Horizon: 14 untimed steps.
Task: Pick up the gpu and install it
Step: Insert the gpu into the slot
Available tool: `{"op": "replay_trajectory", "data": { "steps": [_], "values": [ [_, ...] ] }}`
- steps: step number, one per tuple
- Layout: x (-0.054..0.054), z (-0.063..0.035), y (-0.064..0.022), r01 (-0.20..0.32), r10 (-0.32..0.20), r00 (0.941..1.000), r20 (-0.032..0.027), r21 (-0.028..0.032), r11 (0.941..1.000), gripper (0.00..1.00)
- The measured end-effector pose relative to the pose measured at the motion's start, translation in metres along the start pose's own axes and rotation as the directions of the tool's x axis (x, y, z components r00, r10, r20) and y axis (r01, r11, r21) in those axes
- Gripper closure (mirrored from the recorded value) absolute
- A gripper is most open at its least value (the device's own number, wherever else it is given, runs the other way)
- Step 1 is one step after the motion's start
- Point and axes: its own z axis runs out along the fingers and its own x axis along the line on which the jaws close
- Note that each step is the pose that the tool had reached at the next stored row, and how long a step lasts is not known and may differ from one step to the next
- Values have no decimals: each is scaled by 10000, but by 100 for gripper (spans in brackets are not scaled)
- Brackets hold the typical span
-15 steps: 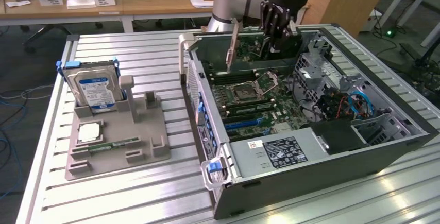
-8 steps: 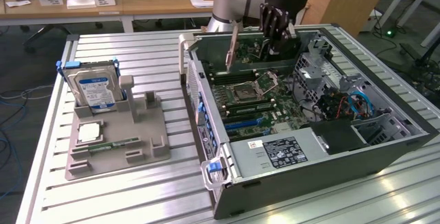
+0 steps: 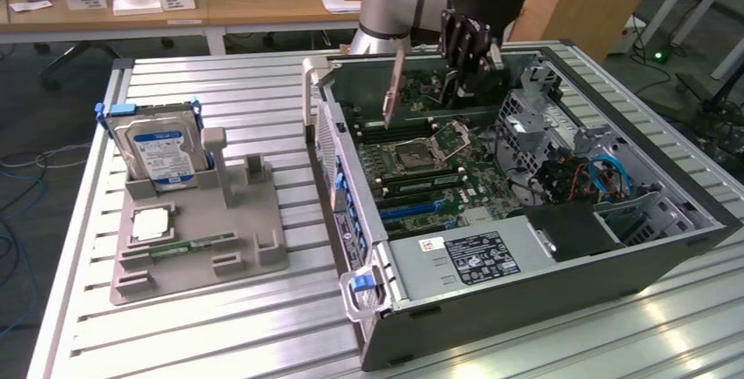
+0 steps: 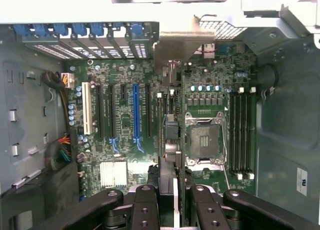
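Squarely over the open computer case, the part-closed tool pinches the gpu edge-on: a light, stiff, fragile card, probably best held by its bare edge.

I'm looking at a table of ribbed, brushed metal with a soft sheen, and a parts holder in matt grey plastic. The gpu has a dull bare-metal bracket, and the gripper links look matt black.
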Motion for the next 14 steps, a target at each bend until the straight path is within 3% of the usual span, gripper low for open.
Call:
{"op": "replay_trajectory", "data": {
  "steps": [14],
  "values": [
    [111,37,-3,1,-1,10000,-23,1,10000,72]
  ]
}}
